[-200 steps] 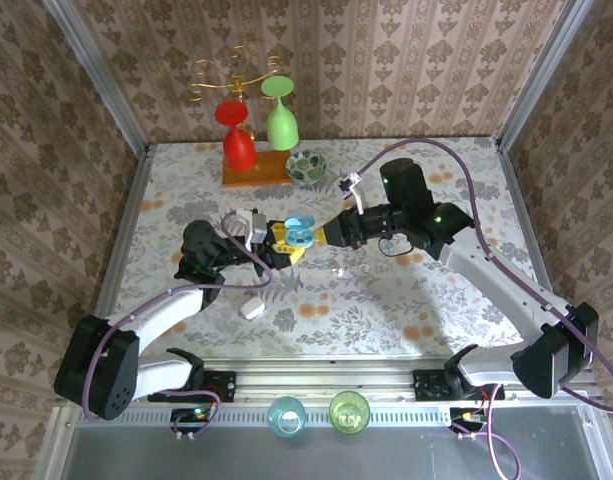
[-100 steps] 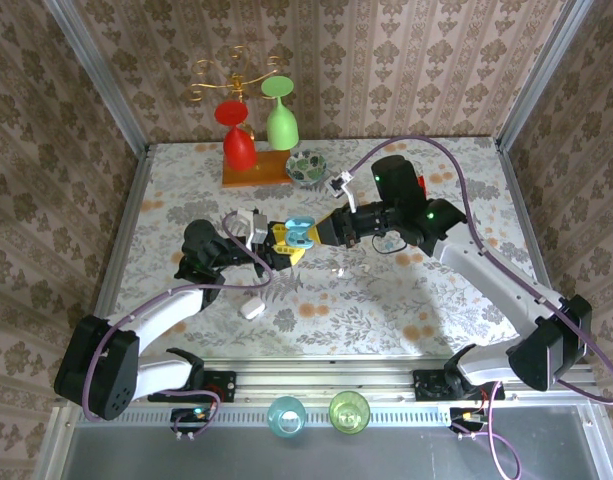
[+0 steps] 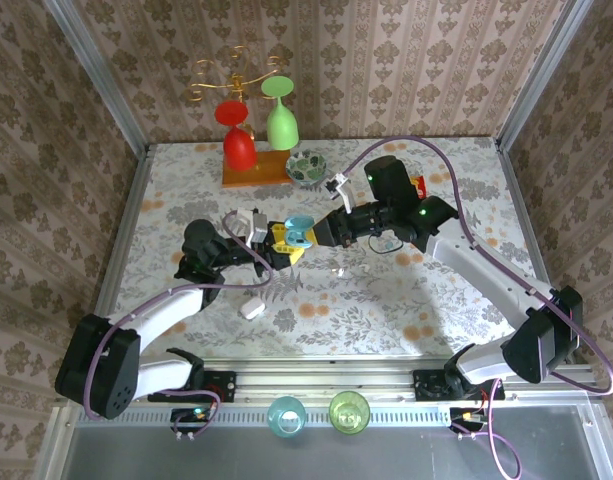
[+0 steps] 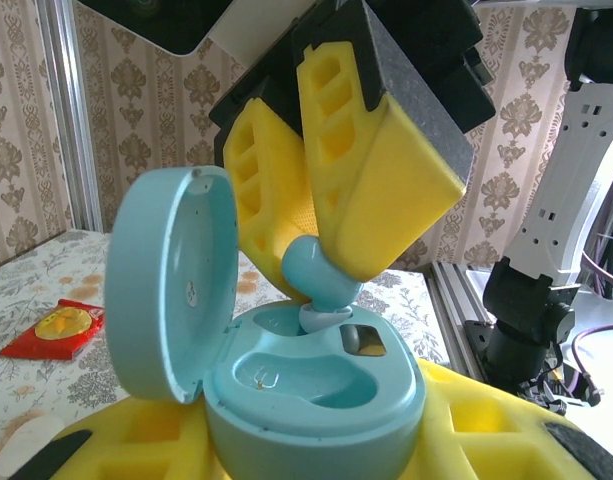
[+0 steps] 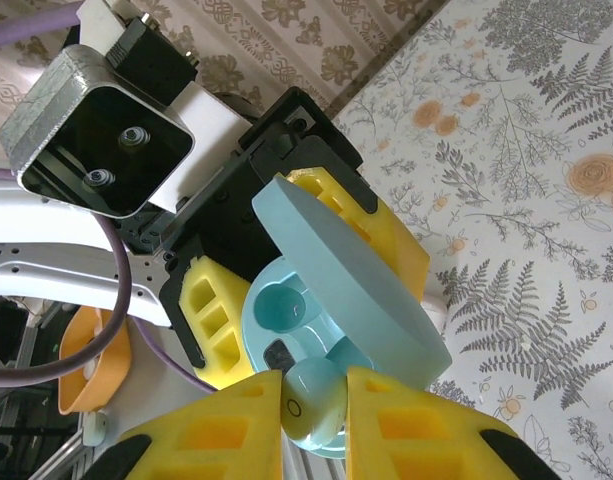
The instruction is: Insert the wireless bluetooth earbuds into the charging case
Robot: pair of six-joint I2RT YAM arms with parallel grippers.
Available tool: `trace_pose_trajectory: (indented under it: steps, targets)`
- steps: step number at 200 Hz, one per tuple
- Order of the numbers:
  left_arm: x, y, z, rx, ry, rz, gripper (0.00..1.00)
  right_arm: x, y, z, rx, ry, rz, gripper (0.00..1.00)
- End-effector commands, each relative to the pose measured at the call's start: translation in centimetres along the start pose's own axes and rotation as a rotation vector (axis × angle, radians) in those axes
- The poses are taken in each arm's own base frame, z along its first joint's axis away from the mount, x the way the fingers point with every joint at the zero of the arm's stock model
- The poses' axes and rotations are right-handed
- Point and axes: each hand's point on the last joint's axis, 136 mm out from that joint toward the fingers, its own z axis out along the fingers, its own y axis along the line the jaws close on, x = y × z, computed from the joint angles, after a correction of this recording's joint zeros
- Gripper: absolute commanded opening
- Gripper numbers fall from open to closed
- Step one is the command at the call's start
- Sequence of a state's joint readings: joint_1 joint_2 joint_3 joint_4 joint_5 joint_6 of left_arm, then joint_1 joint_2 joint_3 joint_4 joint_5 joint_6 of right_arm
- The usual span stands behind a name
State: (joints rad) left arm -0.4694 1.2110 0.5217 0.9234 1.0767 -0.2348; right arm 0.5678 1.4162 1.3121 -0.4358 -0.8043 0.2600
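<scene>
A small white pebble-shaped case (image 3: 252, 308) lies on the floral table (image 3: 406, 310), nearest the arm bases. Beyond it, the left gripper (image 3: 278, 243) is clamped on the open light blue plastic charging case (image 4: 316, 400). The right gripper (image 5: 314, 400) pinches a light blue rounded earbud (image 4: 316, 275), whose whitish tip sits at one socket of the case.

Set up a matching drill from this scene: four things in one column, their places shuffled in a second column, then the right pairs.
Things
1. charging case
2. earbud
3. white case
4. red glass

Places
A. at the back of the table, beside the green glass
B. lying on the table, held by nothing
C. pinched in the jaws of the right gripper, just above the open case
D. held by the left gripper, lid open

Pairs: 1-D; 2-C; 3-B; 4-A
</scene>
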Motion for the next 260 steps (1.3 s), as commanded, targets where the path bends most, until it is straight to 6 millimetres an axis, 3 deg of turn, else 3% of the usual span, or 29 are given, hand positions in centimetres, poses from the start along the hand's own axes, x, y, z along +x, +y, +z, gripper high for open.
trace_pose_trajectory:
  steps: [1, 57, 130, 146, 172, 198, 226, 260]
  targets:
    - [-1.4, -0.8, 0.0, 0.032, -0.035, 0.063, 0.27, 0.5, -1.4, 0.4, 0.07, 0.035, 0.029, 0.24]
    - [-1.3, -0.8, 0.0, 0.033, -0.035, 0.062, 0.27, -0.9, -1.4, -0.3, 0.119, -0.005, 0.038, 0.38]
    - [-1.2, -0.8, -0.1, 0.03, -0.034, 0.067, 0.27, -1.2, -1.1, -1.4, 0.151, -0.036, 0.022, 0.5]
    - [-1.1, -0.7, -0.2, 0.026, -0.033, 0.07, 0.27, -1.5, 0.3, -3.1, 0.129, -0.088, -0.03, 0.53]
    - [-1.0, -0.7, -0.3, 0.016, -0.034, 0.085, 0.27, -1.3, -0.2, -5.7, 0.145, -0.174, -0.055, 0.56]
    - [-1.1, -0.8, -0.4, 0.015, -0.037, 0.097, 0.27, -0.4, -3.7, -8.4, 0.271, -0.24, 0.007, 0.59]
    - [-1.2, -0.8, -0.4, 0.017, -0.039, 0.107, 0.27, 1.4, -11.4, -10.7, 0.572, -0.253, 0.204, 0.59]
    - [-1.1, -0.8, -0.4, 0.016, -0.042, 0.116, 0.27, 5.8, -19.7, -12.0, 0.946, -0.097, 0.378, 0.6]
